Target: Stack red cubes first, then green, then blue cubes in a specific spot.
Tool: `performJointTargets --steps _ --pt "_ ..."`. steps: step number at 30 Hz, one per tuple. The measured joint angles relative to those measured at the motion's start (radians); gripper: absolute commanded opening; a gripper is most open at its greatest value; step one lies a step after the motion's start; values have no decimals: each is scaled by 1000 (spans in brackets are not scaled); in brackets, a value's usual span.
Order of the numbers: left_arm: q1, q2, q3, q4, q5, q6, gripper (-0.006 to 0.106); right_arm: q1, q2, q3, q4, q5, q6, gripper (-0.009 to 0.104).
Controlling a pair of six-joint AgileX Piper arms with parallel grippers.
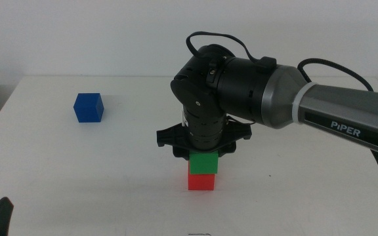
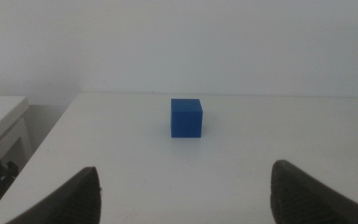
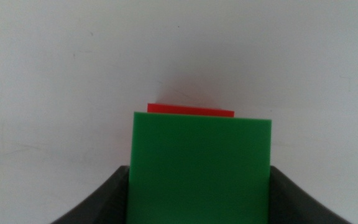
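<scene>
Right claw (image 1: 203,155) clamps the green cube (image 1: 203,162) off-centre over the red cube (image 1: 201,181), aligning the stack. Left claw (image 2: 185,193) waits open, facing the blue cube (image 1: 88,107) far-left on the desk (image 1: 110,170).

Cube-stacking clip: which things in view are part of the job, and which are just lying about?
Part of the job:
- red cube, bottom of the stack
- green cube, over the red one, between the right gripper jaws
- blue cube, alone on the table

Lying about:
- nothing; left gripper waits open
</scene>
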Motion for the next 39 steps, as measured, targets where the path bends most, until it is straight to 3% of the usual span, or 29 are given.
performJointTargets --steps 33,38,39 --pt "0 0 0 0 0 0 94 -1 31 0 -26 -35 37 -1" --pt "0 0 0 0 0 0 94 -1 31 0 -26 -35 51 2" --pt "0 0 0 0 0 0 94 -1 31 0 -23 -36 54 8"
